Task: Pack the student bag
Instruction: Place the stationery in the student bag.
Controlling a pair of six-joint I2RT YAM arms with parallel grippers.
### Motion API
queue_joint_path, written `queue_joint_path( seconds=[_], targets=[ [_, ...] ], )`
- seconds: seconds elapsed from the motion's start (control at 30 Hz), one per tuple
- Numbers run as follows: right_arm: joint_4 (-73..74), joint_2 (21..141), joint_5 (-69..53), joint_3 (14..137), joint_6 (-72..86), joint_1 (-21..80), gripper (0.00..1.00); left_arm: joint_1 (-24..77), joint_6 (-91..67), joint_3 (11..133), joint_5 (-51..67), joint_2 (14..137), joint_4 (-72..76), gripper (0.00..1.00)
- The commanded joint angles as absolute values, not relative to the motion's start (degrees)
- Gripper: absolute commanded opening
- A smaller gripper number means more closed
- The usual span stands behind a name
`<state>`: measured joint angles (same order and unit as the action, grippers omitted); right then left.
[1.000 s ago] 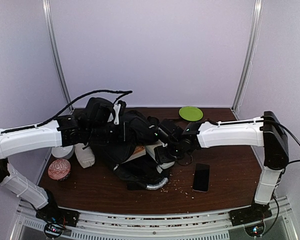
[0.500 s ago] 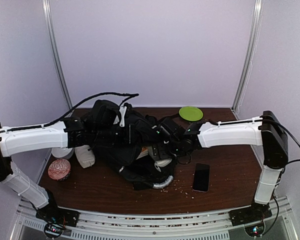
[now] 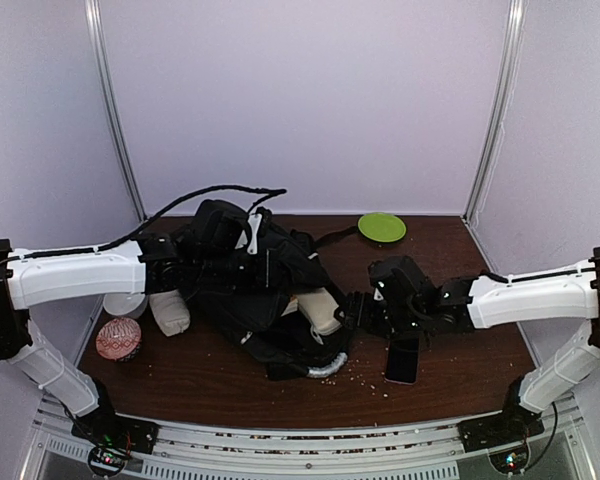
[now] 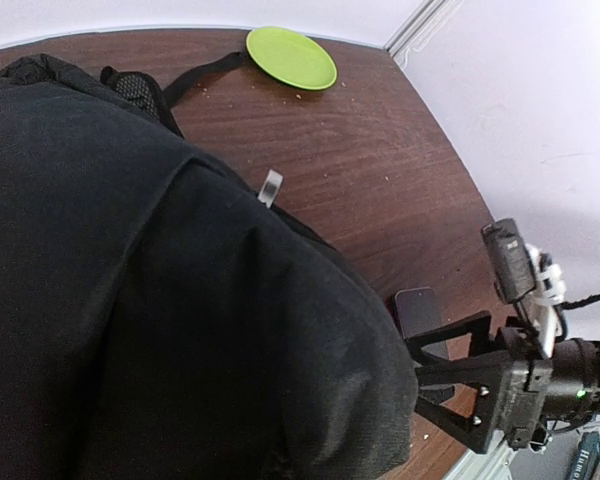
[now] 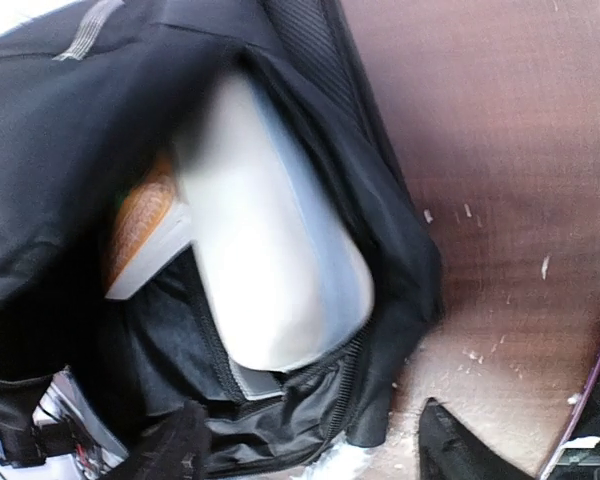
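The student bag (image 3: pixel 250 285) is a big black backpack slumped at the table's middle, its zip mouth facing right. A pale pouch (image 3: pixel 321 311) and an orange-edged book (image 5: pixel 140 225) stick out of that mouth. My left gripper (image 3: pixel 192 268) is buried in the raised upper fabric, shut on it; in the left wrist view the bag (image 4: pixel 130 280) hides the fingers. My right gripper (image 3: pixel 363 312) hovers just right of the mouth, open and holding nothing. In the right wrist view the right gripper (image 5: pixel 315 455) sits below the pouch (image 5: pixel 270 250), its fingertips (image 5: pixel 170 450) spread wide.
A black phone (image 3: pixel 402 362) lies on the wood under the right arm. A green plate (image 3: pixel 382 227) sits at the back. Left of the bag are a white pouch (image 3: pixel 168 312), a red patterned ball (image 3: pixel 118 338) and a white round item (image 3: pixel 125 303). Crumbs dot the table's front.
The right gripper has drawn back rightward out of the bag's mouth, leaving the pale pouch inside. The left arm has shifted the bag's top slightly right.
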<state>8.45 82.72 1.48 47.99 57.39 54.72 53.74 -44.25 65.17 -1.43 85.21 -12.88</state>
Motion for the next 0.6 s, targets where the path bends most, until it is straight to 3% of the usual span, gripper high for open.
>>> queue_joint_path(
  seconds=[0.0, 0.33, 0.57],
  targets=[
    [-5.0, 83.7, -0.7, 44.7, 68.5, 54.4, 0.64, 54.5, -45.0, 67.7, 0.9, 85.0, -4.9, 0.00],
    [-12.0, 92.4, -4.6, 45.9, 73.8, 53.7, 0.44, 54.5, -45.2, 67.2, 1.8, 83.9, -5.1, 0.00],
    [-10.6, 91.0, -2.7, 44.2, 75.3, 53.6, 0.55, 54.5, -44.5, 67.3, 2.1, 83.5, -5.5, 0.00]
  ],
)
